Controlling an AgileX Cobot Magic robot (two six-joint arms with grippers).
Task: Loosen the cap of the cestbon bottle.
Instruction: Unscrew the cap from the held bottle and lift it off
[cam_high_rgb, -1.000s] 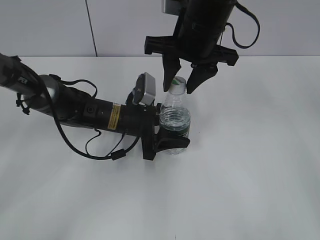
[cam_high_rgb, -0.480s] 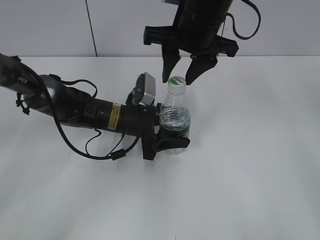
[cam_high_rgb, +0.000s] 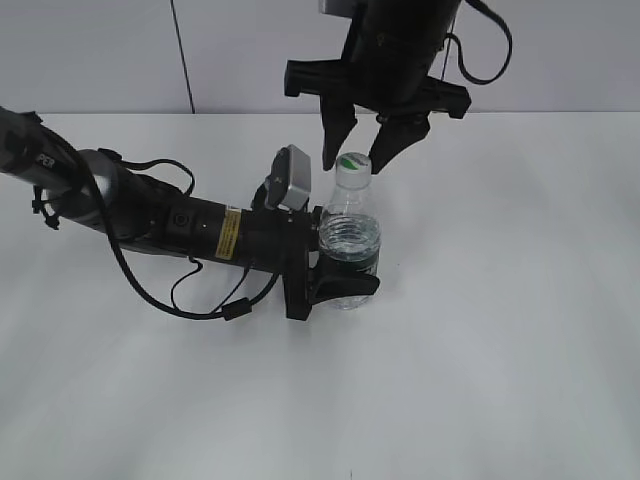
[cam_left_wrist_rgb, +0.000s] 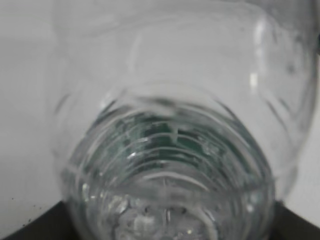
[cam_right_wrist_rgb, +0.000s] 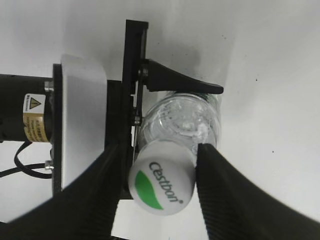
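Note:
The cestbon bottle (cam_high_rgb: 350, 240) stands upright on the white table, clear with a dark green band low on its body. My left gripper (cam_high_rgb: 350, 265) reaches in from the left and is shut on the bottle's body; the bottle (cam_left_wrist_rgb: 170, 150) fills the left wrist view. The white cap (cam_high_rgb: 353, 162) with its green leaf mark sits on the neck. My right gripper (cam_high_rgb: 354, 168) hangs from above, open, with one finger on each side of the cap (cam_right_wrist_rgb: 161, 186), tips about level with it. In the right wrist view the fingers (cam_right_wrist_rgb: 100, 195) stand close beside the cap.
The left arm's body and its grey wrist camera (cam_high_rgb: 292, 180) lie across the table (cam_high_rgb: 500, 320) left of the bottle, with a looping cable (cam_high_rgb: 190, 300) in front. A pale wall rises behind the table's far edge.
My right gripper has risen a little: its fingertips stood down beside the bottle's neck, now they are level with the cap. The bottle and left gripper have not moved.

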